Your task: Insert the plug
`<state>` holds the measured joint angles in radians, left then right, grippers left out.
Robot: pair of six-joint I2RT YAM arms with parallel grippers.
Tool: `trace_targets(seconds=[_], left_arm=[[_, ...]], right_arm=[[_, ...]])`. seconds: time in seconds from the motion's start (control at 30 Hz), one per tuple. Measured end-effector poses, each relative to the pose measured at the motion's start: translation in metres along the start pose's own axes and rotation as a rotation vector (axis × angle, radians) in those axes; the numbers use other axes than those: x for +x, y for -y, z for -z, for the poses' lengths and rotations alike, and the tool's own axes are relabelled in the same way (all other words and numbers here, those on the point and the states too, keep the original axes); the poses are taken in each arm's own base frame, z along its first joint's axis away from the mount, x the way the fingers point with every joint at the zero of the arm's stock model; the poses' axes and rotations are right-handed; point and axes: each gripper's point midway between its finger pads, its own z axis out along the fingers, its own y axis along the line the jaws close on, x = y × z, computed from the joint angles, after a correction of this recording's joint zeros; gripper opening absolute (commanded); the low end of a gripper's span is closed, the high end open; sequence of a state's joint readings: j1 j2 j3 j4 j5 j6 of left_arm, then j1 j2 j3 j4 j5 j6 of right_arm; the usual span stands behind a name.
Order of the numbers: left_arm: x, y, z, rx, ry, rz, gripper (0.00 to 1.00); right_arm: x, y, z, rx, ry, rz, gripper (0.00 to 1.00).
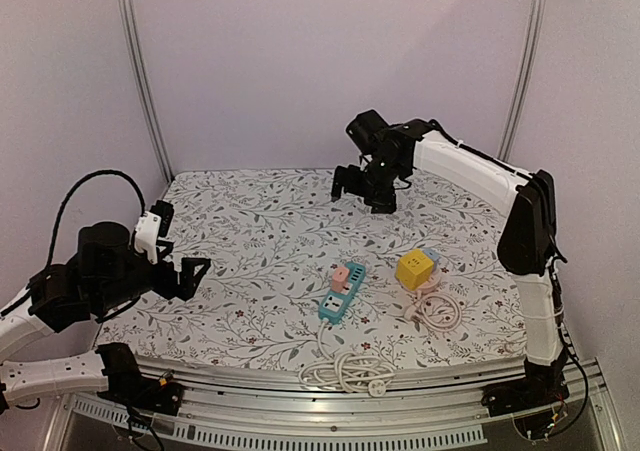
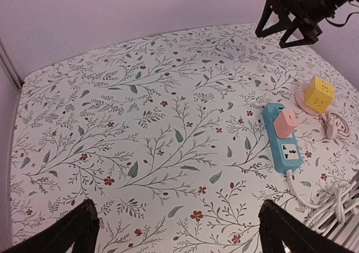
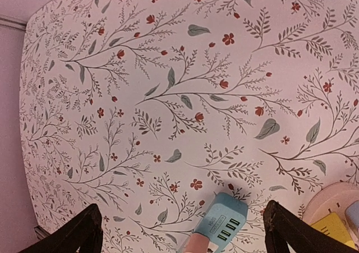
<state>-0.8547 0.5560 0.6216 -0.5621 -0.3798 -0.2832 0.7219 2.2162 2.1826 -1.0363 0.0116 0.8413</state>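
Note:
A blue power strip lies near the table's front middle with a pink plug seated in its far end. It also shows in the left wrist view and the right wrist view. Its white cable coils at the front edge. My left gripper is open and empty, raised at the left, well away from the strip. My right gripper is open and empty, raised over the far middle of the table.
A yellow cube socket sits on a pink round base right of the strip, with a coiled white cable beside it. The floral cloth covers the table. A metal rail runs along the front edge.

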Motion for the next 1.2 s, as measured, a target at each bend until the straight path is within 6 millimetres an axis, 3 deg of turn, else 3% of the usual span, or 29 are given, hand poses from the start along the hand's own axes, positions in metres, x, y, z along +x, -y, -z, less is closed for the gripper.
trace_targets(seconds=[0.17,0.4,0.73,0.9,1.2], left_arm=[[0.000,-0.001,0.000,-0.009,0.001,0.000,0.99],[-0.001,-0.005,0.000,-0.030,0.007,0.006,0.99],[0.005,-0.005,-0.006,-0.053,-0.023,-0.004,0.99],[0.004,-0.007,-0.006,-0.066,-0.020,-0.002,0.99],[0.004,-0.008,-0.006,-0.077,-0.016,-0.003,0.99]], right_arm=[[-0.032,-0.020,0.022,-0.103,0.118,0.087,0.99],[-0.075,-0.032,0.045,-0.164,0.290,0.164,0.99],[-0.121,-0.033,0.129,-0.130,0.592,0.264,0.99],[-0.120,-0.023,0.148,-0.099,0.639,0.295,0.99],[-0.085,-0.005,0.136,-0.129,0.563,0.333,0.99]])
